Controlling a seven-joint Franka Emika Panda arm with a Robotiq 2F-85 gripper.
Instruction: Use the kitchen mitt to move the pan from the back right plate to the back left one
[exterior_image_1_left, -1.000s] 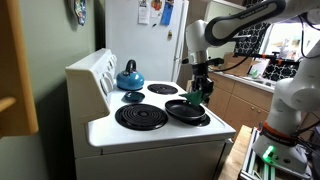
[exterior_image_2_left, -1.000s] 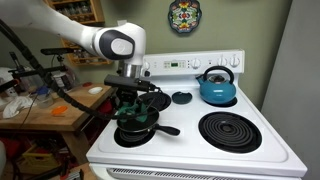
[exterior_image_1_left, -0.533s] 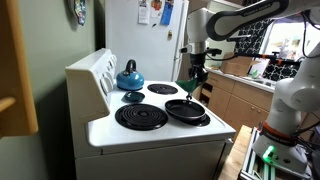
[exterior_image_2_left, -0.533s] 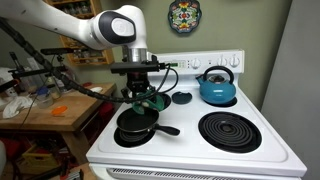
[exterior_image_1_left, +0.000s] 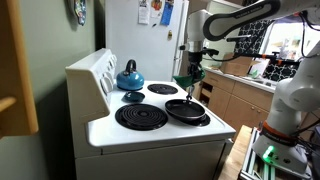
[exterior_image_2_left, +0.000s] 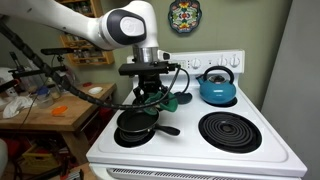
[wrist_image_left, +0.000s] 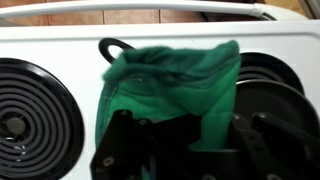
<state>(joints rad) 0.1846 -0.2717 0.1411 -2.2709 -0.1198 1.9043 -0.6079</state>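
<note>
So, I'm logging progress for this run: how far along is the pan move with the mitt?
Done: the kitchen mitt is picked up, clamped in the gripper above the stove. In hand: the mitt hangs clear of the pan, not touching it. Left: the pan sits at the stove's front, handle untouched, so grasping it through the mitt and carrying it over remain.

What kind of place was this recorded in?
Most likely a home kitchen: a white coil-burner stove with a blue kettle and a black pan on it, and a white refrigerator behind.
</note>
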